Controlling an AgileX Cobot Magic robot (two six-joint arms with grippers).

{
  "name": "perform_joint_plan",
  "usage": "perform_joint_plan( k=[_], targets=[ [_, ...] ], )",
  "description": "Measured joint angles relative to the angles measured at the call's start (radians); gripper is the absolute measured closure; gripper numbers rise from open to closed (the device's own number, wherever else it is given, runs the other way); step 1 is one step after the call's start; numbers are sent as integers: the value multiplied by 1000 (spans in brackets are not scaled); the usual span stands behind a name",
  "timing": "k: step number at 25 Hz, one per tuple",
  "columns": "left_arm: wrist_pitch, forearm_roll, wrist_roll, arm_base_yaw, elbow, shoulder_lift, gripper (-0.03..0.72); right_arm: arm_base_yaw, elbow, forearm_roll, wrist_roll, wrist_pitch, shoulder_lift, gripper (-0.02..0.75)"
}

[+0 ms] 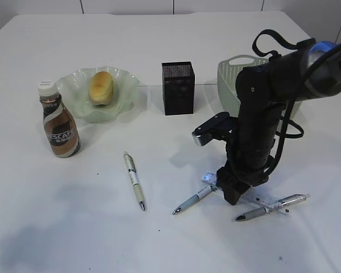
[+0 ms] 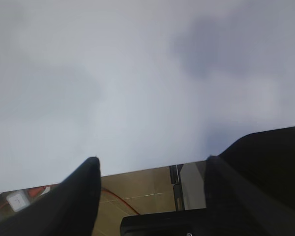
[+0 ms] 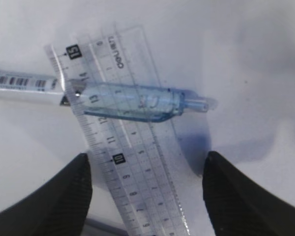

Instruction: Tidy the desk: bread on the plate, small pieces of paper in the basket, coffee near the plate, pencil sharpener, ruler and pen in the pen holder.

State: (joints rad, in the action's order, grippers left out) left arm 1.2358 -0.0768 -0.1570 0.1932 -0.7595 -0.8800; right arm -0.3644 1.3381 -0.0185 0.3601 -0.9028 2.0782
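The bread [image 1: 101,87] lies on the plate [image 1: 125,85], and the coffee [image 1: 59,121] stands just left of it. The pen holder [image 1: 178,88] is at the middle and the basket [image 1: 230,77] behind my right arm. My right gripper [image 1: 233,190] [image 3: 147,157] is open, low over the desk [image 1: 74,227], its fingers on either side of the clear ruler [image 3: 137,162] [image 1: 262,199]. A pen [image 3: 137,101] [image 1: 194,199] with a blue clear end crosses the ruler. My left gripper [image 2: 152,160] is open and holds nothing. The pencil sharpener and the small pieces of paper are out of view.
A second pen [image 1: 134,182] lies left of the middle, and a third [image 1: 273,206] lies right of my right gripper by the ruler. In the left wrist view the desk's edge [image 2: 137,169] and the floor beyond it show.
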Motion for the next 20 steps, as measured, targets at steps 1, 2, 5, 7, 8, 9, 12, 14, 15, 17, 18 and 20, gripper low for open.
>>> perform_joint_plan(
  k=[1, 2, 5, 7, 8, 9, 12, 14, 15, 17, 18, 20],
  targets=[
    [0, 0, 0, 0, 0, 0, 222, 0, 0, 0, 0, -2, 0, 186],
    [0, 0, 1, 0, 0, 0, 222, 0, 0, 0, 0, -2, 0, 186],
    [0, 0, 1, 0, 0, 0, 222, 0, 0, 0, 0, -6, 0, 186],
    [0, -2, 1, 0, 0, 0, 222, 0, 0, 0, 0, -8, 0, 186],
    [0, -2, 1, 0, 0, 0, 222, 0, 0, 0, 0, -8, 0, 186],
    [0, -2, 1, 0, 0, 0, 222, 0, 0, 0, 0, -8, 0, 186],
    [0, -2, 1, 0, 0, 0, 222, 0, 0, 0, -2, -9, 0, 186],
    [0, -2, 1, 0, 0, 0, 222, 0, 0, 0, -2, -9, 0, 186],
    [0, -2, 1, 0, 0, 0, 222, 0, 0, 0, -2, -9, 0, 186],
    [0, -2, 1, 0, 0, 0, 222, 0, 0, 0, -4, -9, 10, 186],
    [0, -2, 1, 0, 0, 0, 222, 0, 0, 0, -4, -9, 10, 186],
    [0, -2, 1, 0, 0, 0, 222, 0, 2, 0, -4, -9, 15, 186]
  ],
)
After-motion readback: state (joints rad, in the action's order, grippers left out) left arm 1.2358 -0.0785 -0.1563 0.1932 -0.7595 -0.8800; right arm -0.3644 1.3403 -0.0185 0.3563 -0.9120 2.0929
